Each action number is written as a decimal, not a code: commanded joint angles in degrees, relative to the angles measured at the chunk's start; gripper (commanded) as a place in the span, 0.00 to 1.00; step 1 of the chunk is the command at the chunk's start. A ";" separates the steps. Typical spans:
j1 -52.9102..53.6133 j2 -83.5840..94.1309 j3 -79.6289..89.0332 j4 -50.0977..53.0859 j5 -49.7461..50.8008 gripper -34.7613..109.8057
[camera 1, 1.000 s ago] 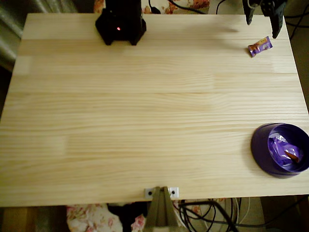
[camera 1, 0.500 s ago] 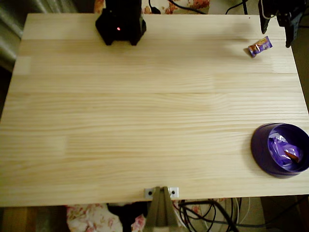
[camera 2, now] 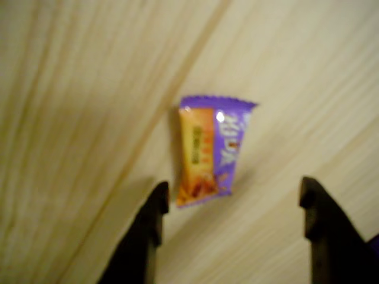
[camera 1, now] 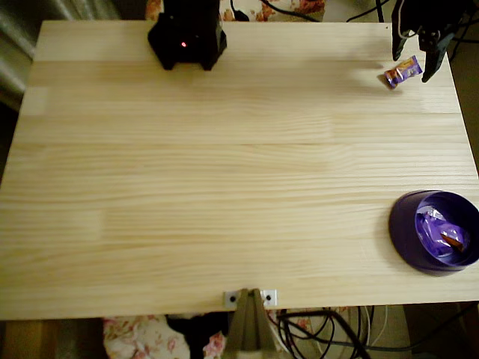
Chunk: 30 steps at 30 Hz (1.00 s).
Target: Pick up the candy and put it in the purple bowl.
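Observation:
The candy (camera 1: 403,72), a small purple wrapper with an orange-gold patch, lies flat on the wooden table near its far right corner. My black gripper (camera 1: 414,66) hangs open right over it, one finger on each side. In the wrist view the candy (camera 2: 211,151) lies just beyond and between the two dark fingertips (camera 2: 155,204), untouched, with the gripper (camera 2: 232,200) open around it. The purple bowl (camera 1: 400,230) sits at the table's right edge toward the front and holds a crumpled purple wrapper (camera 1: 440,232) with a red-orange spot.
The arm's black base (camera 1: 187,35) stands at the back of the table. A metal clamp (camera 1: 251,298) grips the front edge. Cables hang below the front right edge. The table's right edge runs close to both candy and bowl.
The gripper has shifted right and then come down toward the candy, its fingers now straddling it. The candy and the bowl have not moved.

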 commanded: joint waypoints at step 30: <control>-0.18 -4.39 -13.54 1.23 -0.70 0.37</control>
